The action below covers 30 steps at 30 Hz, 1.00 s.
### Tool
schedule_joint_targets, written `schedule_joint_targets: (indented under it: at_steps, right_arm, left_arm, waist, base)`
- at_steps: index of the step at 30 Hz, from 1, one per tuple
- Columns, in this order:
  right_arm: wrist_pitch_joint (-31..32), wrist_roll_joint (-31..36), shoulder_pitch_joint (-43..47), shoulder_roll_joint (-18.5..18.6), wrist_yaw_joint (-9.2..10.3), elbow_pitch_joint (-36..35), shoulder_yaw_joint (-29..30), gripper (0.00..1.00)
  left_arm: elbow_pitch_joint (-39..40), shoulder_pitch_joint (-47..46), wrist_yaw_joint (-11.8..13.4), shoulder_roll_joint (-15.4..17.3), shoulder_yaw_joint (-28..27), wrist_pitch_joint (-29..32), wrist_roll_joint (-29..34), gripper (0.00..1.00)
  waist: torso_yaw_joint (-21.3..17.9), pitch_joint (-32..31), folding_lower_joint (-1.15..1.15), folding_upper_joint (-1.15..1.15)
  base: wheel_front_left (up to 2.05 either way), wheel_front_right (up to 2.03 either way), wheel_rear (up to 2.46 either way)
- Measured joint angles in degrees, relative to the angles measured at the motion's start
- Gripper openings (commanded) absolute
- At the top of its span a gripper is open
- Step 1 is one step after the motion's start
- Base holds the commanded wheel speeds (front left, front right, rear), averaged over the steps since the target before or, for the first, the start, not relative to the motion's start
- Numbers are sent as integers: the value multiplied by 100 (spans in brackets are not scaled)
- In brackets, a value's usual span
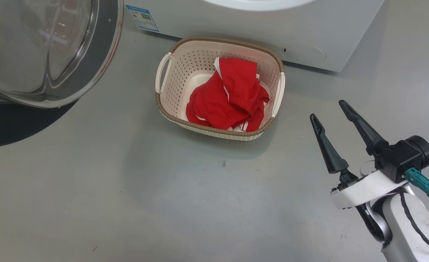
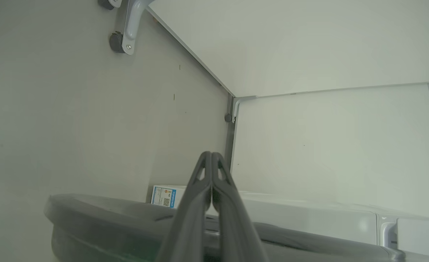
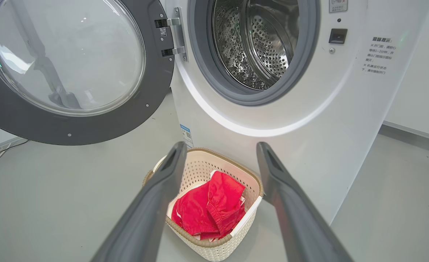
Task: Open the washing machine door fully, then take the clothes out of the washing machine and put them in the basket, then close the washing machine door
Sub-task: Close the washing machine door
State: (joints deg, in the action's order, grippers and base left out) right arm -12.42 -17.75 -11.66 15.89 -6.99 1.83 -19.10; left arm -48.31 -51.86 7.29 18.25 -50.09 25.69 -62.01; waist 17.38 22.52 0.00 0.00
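The right hand (image 1: 327,110) hangs spread wide and holds nothing, its fingers pointing toward the basket (image 1: 214,131), which stands on the floor (image 1: 127,189) ahead and to its left, apart from it. The clothes (image 1: 229,98) lie heaped inside the basket, red with white trim, touching neither hand. Just behind the basket stands the washing machine (image 1: 309,32). The left hand (image 2: 211,155) is pressed together on nothing, close over the dark rim of the washing machine door (image 2: 127,218). Whether it touches the rim cannot be told. The door is swung wide open.
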Motion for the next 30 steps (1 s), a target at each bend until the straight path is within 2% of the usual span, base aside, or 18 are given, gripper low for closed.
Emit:
schedule_joint_targets:
  at_steps: [12,21,30]
  right_arm:
    - [-51,0,-1,-7,0,55,-19,100]
    - [-52,-1,-53,-37,0,118,-20,100]
    - [-86,-3,-69,-116,0,225,-31,100]
  left_arm:
    - [-147,-46,0,118,62,381,9,0]
    - [-104,-43,-11,127,375,850,54,0]
    - [-113,94,-226,65,776,1289,270,0]
  waist:
    - [-11,-56,0,0]
    - [3,-141,0,0]
    - [28,-329,0,0]
  base:
    - [0,0,0]
    - [0,0,0]
    - [0,0,0]
